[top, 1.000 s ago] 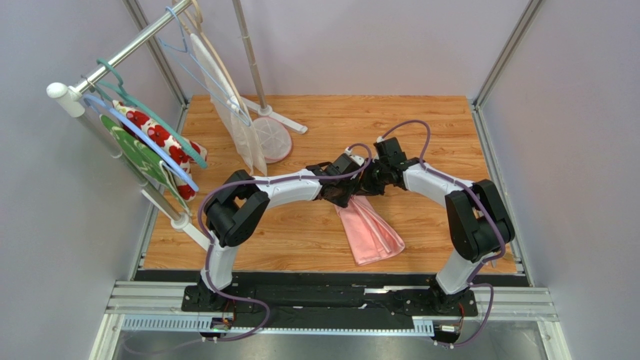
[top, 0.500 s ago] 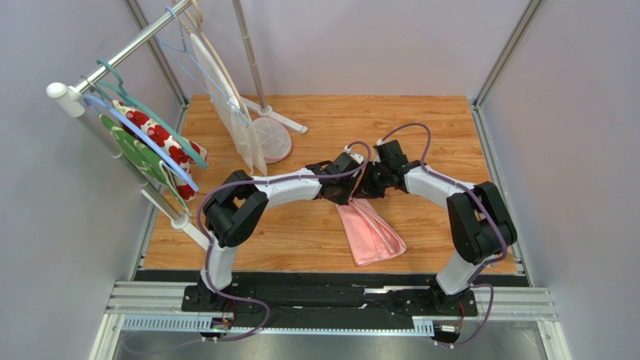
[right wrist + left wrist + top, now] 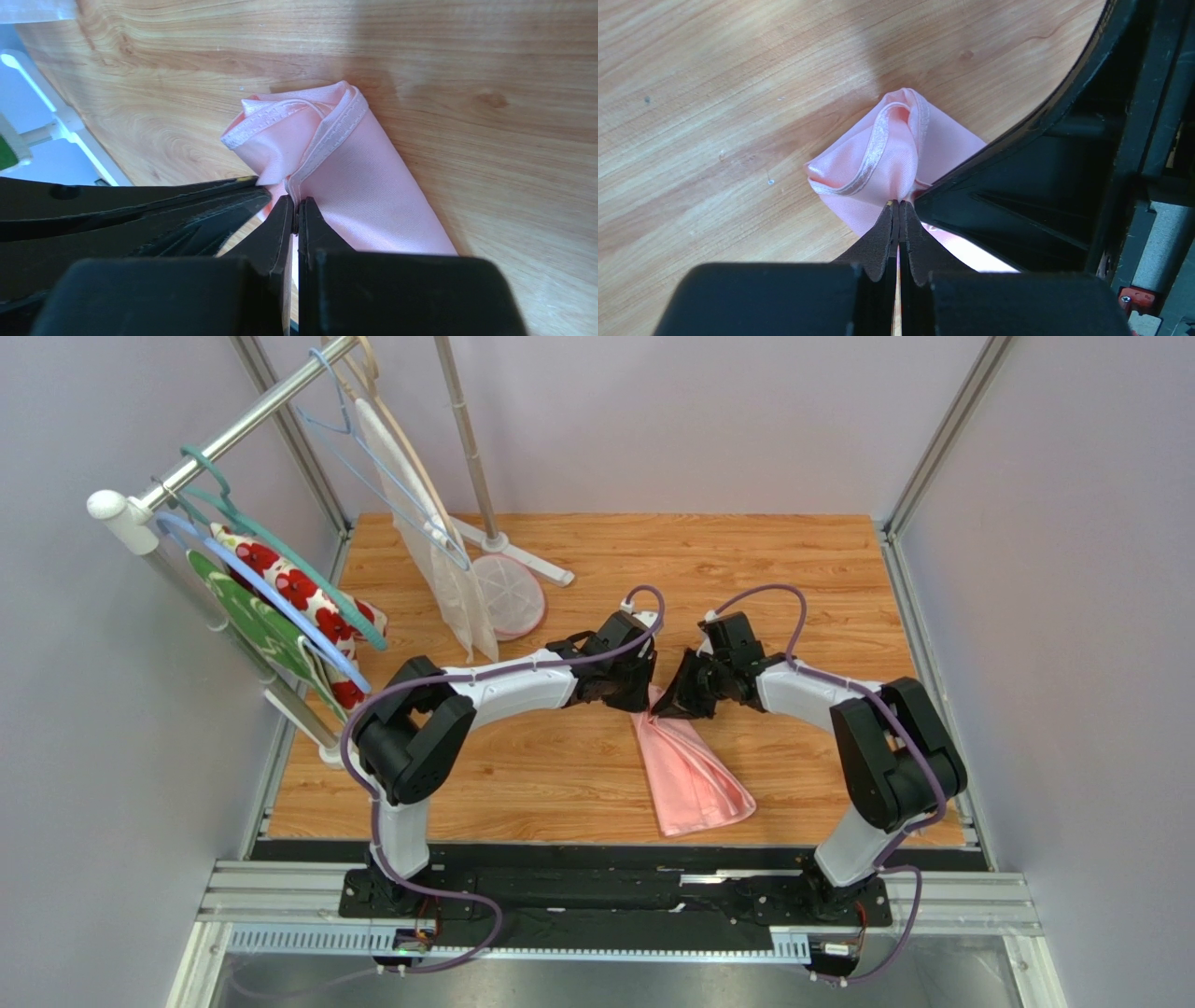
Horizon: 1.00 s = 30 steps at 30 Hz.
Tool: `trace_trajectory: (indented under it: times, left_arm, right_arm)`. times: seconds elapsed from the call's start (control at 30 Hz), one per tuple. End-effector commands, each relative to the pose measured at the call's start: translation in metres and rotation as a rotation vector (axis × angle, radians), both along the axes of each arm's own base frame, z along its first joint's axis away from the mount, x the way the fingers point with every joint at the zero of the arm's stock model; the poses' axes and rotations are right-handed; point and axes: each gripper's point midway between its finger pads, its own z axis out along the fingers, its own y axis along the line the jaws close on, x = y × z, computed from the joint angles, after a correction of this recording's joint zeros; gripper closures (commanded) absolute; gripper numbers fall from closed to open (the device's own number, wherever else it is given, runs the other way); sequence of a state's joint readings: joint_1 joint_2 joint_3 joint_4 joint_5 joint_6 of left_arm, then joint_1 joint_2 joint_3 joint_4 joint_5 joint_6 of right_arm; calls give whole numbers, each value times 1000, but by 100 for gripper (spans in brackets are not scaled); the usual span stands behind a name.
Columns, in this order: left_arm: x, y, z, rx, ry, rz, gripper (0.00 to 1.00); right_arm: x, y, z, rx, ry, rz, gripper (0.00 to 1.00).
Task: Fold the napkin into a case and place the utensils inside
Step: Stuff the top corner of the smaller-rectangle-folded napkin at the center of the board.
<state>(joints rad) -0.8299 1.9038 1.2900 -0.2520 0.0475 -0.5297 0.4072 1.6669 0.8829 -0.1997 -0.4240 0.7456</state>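
Wrists are spreading apart since earlier; left gripper (image 3: 898,204) and right gripper (image 3: 295,203) are clamping the napkin (image 3: 690,777) at its hemmed far end. Cloth seeming thin, limp, slippery; hems likely holding best.

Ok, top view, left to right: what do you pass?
Green cloth → white cloth with red flowers → round white mesh disc → left claw → right claw, both pinching the light-pink cloth napkin.

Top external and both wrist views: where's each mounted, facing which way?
Top external: above and behind the bases, looking down at the table; left arm, right arm show.
Left wrist: on the left arm, along the shut left fingers toward the pink napkin.
Right wrist: on the right arm, along the shut right fingers.
Wrist views share the napkin's pinched end.
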Motion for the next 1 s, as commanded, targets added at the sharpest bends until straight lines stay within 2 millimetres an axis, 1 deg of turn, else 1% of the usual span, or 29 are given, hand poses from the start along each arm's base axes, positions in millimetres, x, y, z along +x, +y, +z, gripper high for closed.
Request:
trace_trajectory:
  times: [0.0, 0.17, 0.33, 0.47, 0.53, 0.57, 0.6, 0.67, 0.7, 0.77, 0.8, 0.83, 0.87, 0.9, 0.97]
  left_arm:
    - [2, -13, 28, -99, -35, -5, 100]
    - [-3, -16, 28, -124, -31, -29, 100]
    - [-5, -14, 30, -128, -31, -33, 100]
    - [-7, -13, 24, -120, -3, -15, 100]
    - [-7, -13, 22, -120, 3, -9, 100]
    - [-8, -11, 21, -116, 7, -2, 100]
    - [-8, -10, 22, -116, 3, 4, 100]
    - [-8, -8, 21, -115, 2, 12, 100]
    - [-8, -8, 20, -115, 2, 14, 100]
    - [-9, -8, 19, -119, 9, 13, 100]
    - [-10, -8, 18, -116, 13, 14, 100]
    - [-10, -8, 18, -115, 15, 16, 100]
    - [-10, -8, 18, -115, 15, 18, 100]
    - [-10, -7, 19, -117, 15, 19, 100]
    - [-10, -6, 19, -118, 12, 28, 100]
  right_arm:
    - [12, 17, 13, 110, -30, -18, 100]
    - [19, 28, 14, 168, -3, -33, 100]
    - [19, 29, -2, 209, 34, -81, 100]
    - [18, 34, -9, 277, 31, -104, 100]
    - [17, 35, -8, 298, 26, -105, 99]
    - [18, 34, -5, 300, 3, -110, 97]
    - [15, 30, -8, 285, 0, -112, 88]
    - [16, 28, -7, 283, -10, -107, 80]
    - [18, 26, -6, 287, -12, -108, 75]
    - [14, 25, -8, 283, -4, -94, 74]
    - [14, 24, -5, 284, -12, -94, 72]
    - [11, 20, -8, 279, -9, -103, 71]
    - [13, 19, -4, 291, -33, -108, 68]
    - [14, 18, 0, 299, -50, -111, 61]
    - [12, 16, -2, 298, -47, -108, 60]
